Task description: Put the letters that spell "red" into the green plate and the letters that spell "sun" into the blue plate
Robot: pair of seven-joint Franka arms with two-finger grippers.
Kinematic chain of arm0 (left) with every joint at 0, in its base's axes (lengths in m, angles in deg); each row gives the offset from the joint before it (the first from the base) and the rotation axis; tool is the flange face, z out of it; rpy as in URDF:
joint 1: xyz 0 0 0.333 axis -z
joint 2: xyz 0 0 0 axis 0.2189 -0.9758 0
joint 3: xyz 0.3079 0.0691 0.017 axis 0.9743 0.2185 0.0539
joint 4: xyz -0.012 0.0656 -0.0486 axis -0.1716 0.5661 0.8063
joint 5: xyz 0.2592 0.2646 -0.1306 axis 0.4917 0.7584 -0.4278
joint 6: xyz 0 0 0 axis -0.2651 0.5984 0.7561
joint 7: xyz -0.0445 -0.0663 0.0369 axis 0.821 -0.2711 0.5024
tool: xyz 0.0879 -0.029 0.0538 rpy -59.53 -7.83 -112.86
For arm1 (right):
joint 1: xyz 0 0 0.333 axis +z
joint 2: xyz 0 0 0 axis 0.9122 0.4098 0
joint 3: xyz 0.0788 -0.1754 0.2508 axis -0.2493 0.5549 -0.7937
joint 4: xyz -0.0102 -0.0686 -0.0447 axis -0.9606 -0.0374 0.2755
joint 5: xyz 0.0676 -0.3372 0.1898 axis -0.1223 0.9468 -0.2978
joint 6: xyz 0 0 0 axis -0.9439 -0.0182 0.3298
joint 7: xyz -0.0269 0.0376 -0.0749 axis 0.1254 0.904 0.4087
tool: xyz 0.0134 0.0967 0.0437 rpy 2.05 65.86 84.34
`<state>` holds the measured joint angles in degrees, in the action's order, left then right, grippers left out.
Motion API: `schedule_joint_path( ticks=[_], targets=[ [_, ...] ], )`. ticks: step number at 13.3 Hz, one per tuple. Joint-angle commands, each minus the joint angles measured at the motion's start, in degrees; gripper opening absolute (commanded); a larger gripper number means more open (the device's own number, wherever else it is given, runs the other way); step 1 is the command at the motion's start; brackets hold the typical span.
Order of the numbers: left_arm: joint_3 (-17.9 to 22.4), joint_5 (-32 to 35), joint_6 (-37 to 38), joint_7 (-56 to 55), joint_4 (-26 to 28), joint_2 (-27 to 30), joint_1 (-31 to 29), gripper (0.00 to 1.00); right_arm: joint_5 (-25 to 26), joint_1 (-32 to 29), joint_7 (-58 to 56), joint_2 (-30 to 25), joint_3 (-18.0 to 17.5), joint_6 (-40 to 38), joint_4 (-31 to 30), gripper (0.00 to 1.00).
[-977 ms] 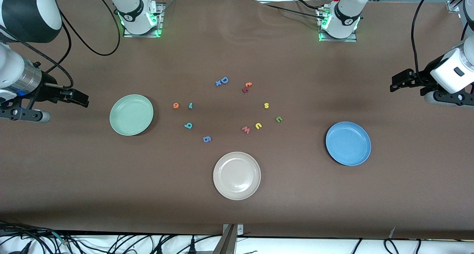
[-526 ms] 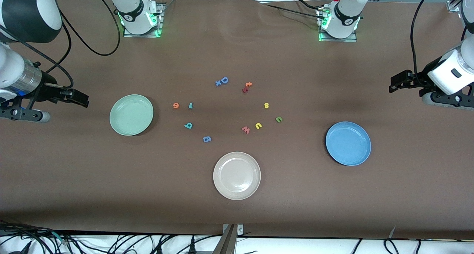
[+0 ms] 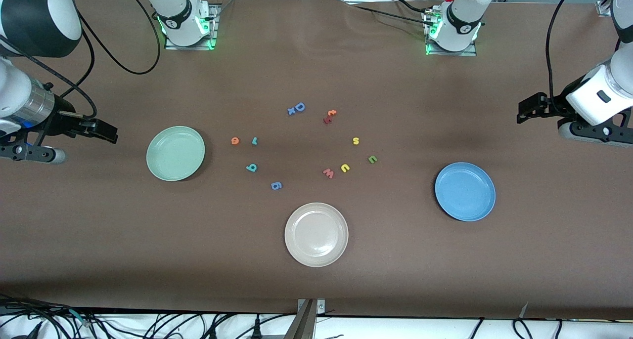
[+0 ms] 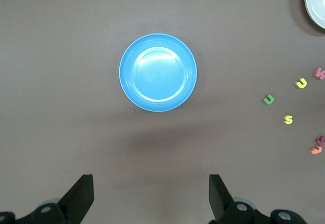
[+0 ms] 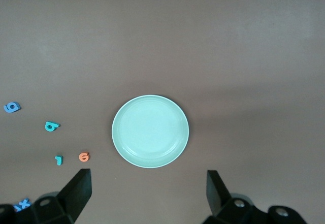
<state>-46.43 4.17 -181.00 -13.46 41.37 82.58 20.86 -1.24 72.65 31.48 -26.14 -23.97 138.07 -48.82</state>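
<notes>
Brown bench (image 3: 316, 289) carries loose letters between green plate (image 3: 175, 153) and blue plate (image 3: 465, 191) — left claw (image 3: 528, 109) and right claw (image 3: 101, 130) both hang released, empty.

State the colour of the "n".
Dark green "n", clearest in the front view.

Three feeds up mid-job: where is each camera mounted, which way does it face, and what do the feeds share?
Front view: high across the table, facing both bases; shows the left gripper, the right gripper, three plates and the letters.
Left wrist view: on the left arm, looking straight down at the blue plate; its open fingers show.
Right wrist view: on the right arm, looking down at the green plate; open fingers show.
Shared: front and left wrist views both show the yellow "s".
</notes>
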Motion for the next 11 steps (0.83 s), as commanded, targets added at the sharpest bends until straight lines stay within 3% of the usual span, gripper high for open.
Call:
schedule_joint_path(
  ticks=[1, 11],
  targets=[
    [0.1, 1.5, 1.4, 1.2, -2.3, -1.1, 0.2, 1.00, 0.3, -0.1, 0.8, 0.1, -0.5, -1.1, 1.0, 1.00],
    [0.1, 1.5, 1.4, 1.2, -2.3, -1.1, 0.3, 1.00, 0.4, 0.0, 0.9, 0.2, -0.6, -1.1, -0.3, 1.00]
  ],
)
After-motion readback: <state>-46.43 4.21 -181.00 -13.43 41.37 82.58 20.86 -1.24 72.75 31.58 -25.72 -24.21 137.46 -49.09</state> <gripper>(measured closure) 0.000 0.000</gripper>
